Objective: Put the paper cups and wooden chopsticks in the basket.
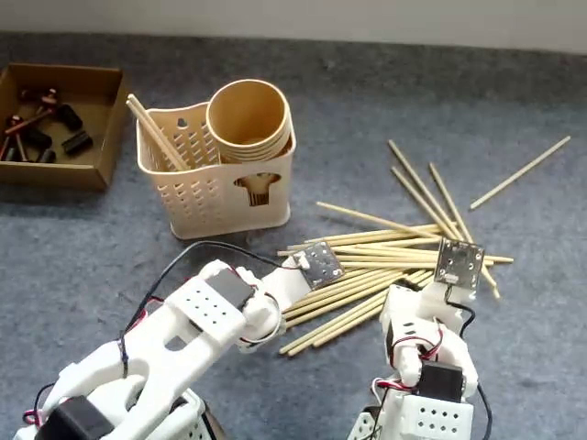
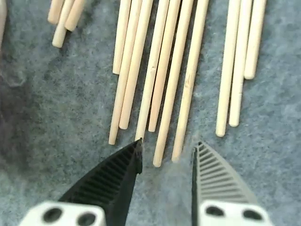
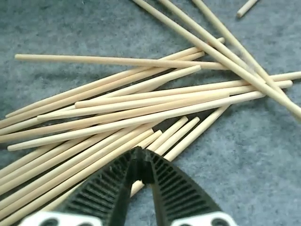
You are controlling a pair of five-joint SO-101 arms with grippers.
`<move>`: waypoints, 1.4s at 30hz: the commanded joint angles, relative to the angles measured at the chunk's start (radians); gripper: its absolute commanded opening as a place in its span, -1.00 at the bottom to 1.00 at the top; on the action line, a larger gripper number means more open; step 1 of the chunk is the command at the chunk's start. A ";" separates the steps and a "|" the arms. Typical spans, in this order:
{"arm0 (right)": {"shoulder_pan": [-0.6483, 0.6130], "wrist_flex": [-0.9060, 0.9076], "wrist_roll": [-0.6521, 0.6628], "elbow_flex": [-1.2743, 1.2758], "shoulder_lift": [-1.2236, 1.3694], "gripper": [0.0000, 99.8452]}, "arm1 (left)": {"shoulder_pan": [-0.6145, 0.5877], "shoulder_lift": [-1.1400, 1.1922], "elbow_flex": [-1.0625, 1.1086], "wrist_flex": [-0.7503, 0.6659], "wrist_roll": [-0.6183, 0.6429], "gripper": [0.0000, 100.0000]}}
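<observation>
A cream perforated basket (image 1: pixel 215 197) stands upright with stacked paper cups (image 1: pixel 248 119) and two chopsticks (image 1: pixel 151 128) inside it. A pile of wooden chopsticks (image 1: pixel 385 247) lies on the grey carpet to its right. My left gripper (image 2: pixel 167 146) points down at the pile's left end (image 1: pixel 319 266). It is open, and the ends of two chopsticks (image 2: pixel 164 113) lie between its fingertips. My right gripper (image 3: pixel 141 154) hangs over the pile's right part (image 1: pixel 459 261). Its fingers are shut tip to tip just above the chopsticks (image 3: pixel 141 101).
A brown cardboard box (image 1: pixel 103 137) with small dark parts (image 1: pixel 41 128) sits at the far left. Loose chopsticks (image 1: pixel 520 172) lie scattered toward the back right. Open carpet stretches in front of the basket and at the far right.
</observation>
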 commanded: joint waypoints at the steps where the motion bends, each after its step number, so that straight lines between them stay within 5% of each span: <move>1: 0.012 -0.019 0.002 0.142 -0.005 -0.99 | 0.015 0.058 -0.058 -0.040 0.011 -0.68; 13: 0.012 -0.019 0.002 0.142 -0.005 -0.99 | -0.035 0.280 -0.137 -0.035 0.072 -0.83; 24: 0.012 -0.019 0.002 0.142 -0.005 -0.99 | -0.035 0.262 -0.140 -0.038 0.160 -0.67; 42: 0.012 -0.019 0.002 0.142 -0.005 -0.99 | -0.036 0.254 -0.142 -0.008 0.161 -0.99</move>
